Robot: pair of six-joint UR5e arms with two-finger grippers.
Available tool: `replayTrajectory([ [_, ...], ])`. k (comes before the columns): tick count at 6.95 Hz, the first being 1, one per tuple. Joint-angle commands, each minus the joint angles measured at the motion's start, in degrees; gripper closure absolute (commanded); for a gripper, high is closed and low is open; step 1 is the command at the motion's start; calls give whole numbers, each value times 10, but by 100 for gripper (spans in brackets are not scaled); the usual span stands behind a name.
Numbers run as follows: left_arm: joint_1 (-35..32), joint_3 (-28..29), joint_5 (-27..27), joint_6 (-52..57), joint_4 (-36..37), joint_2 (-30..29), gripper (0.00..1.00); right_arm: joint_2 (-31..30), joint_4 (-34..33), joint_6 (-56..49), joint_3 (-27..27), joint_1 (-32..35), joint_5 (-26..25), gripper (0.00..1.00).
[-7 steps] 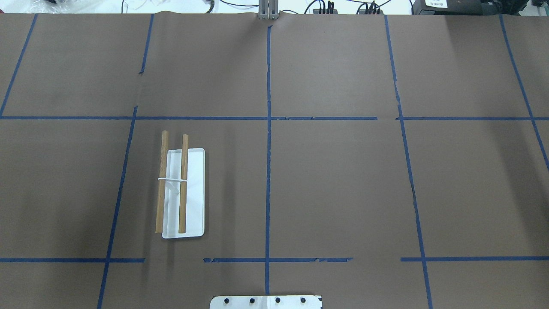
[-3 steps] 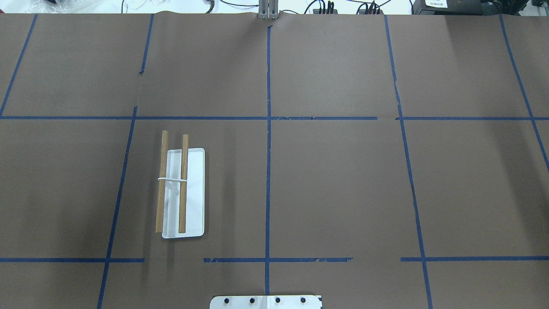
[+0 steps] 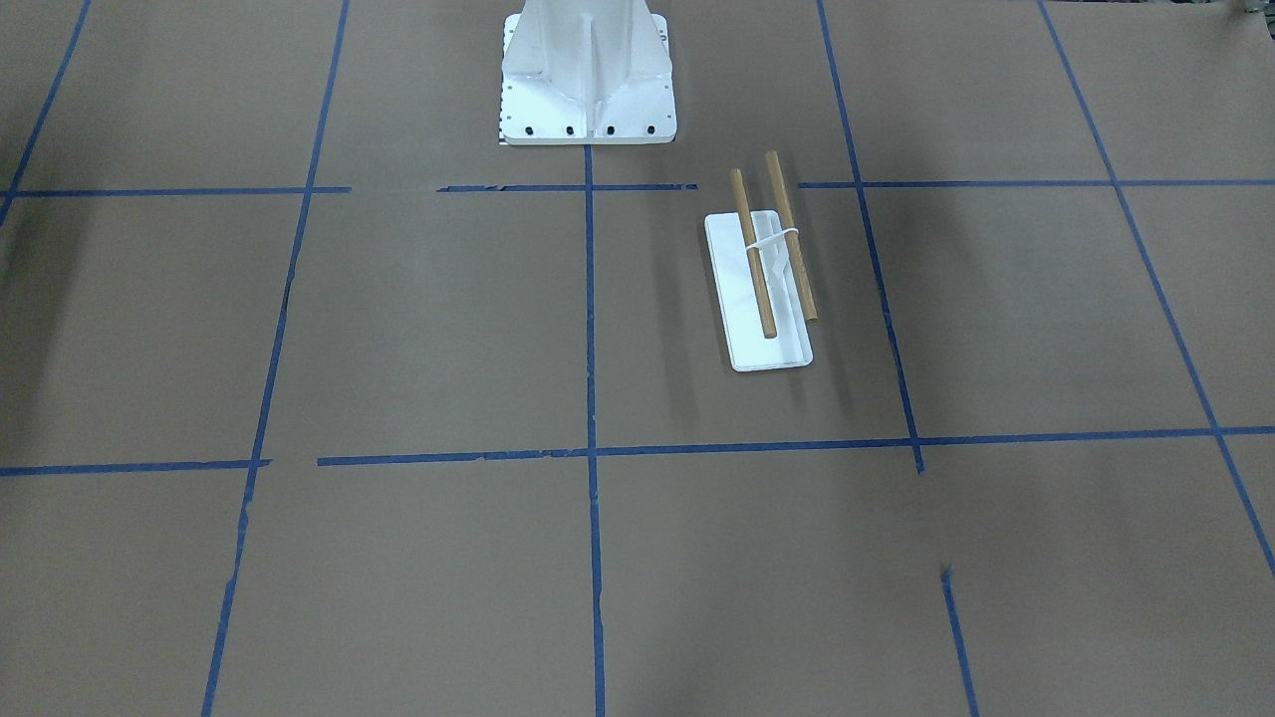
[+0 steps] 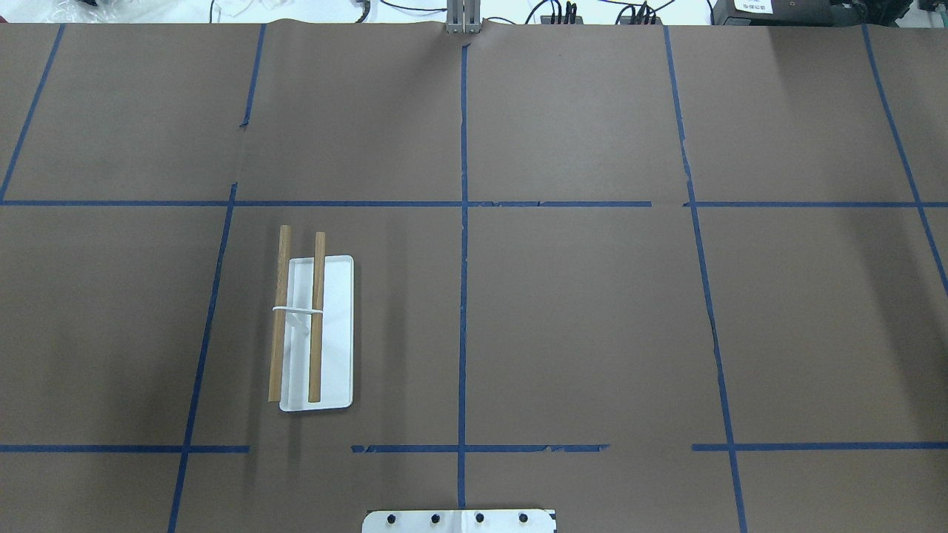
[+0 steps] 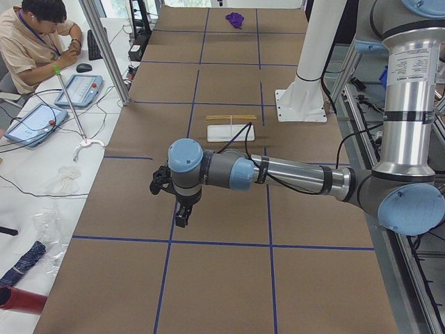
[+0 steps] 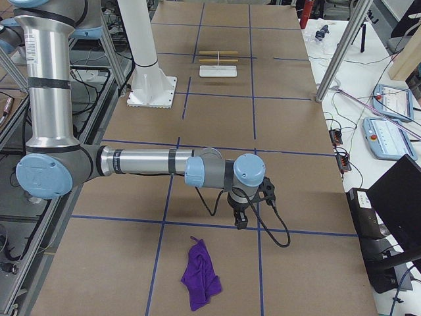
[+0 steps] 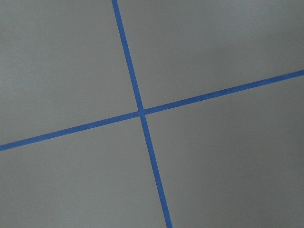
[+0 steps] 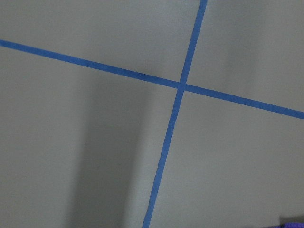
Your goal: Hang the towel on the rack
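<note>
The rack [image 4: 337,333] is a white flat base carrying two wooden bars [image 4: 317,318]; it stands on the robot's left half of the table, and also shows in the front view [image 3: 742,309] and far off in both side views [image 5: 231,132] [image 6: 218,71]. The purple towel [image 6: 200,275] lies crumpled on the table at the robot's right end, small and far in the left side view [image 5: 235,19]. My right gripper [image 6: 241,220] hangs above the table just beyond the towel. My left gripper [image 5: 182,216] hangs over the table's left end. Both are open.
The robot's white pedestal [image 3: 588,70] stands at the table's edge by the rack. Blue tape lines [image 4: 464,296] grid the brown table cover. An operator [image 5: 35,35] sits beside the table with tablets [image 5: 80,89]. Metal posts [image 6: 342,49] stand along that side.
</note>
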Motion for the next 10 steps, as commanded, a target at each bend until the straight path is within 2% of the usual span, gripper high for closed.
replayTrajectory([
  [1,2,8,-24,0,-19,-2,0,-46,86,5,-2,-1,30,0],
  [2,2,7,-24,1,-20,-1,0,-69,122,3,-5,-1,35,0],
  [5,1,3,-24,1,-21,-1,0,-77,126,3,-56,-33,-43,1],
  [6,2,3,-25,1,-21,0,0,-77,128,4,-83,-38,-44,6],
  [7,1,2,-27,2,-21,0,0,-77,128,3,-101,-45,-46,18],
  [8,1,0,-35,2,-22,2,0,-70,127,4,-121,-46,-45,24],
  [10,1,4,-35,3,-22,3,0,-64,127,5,-144,-57,-43,27],
])
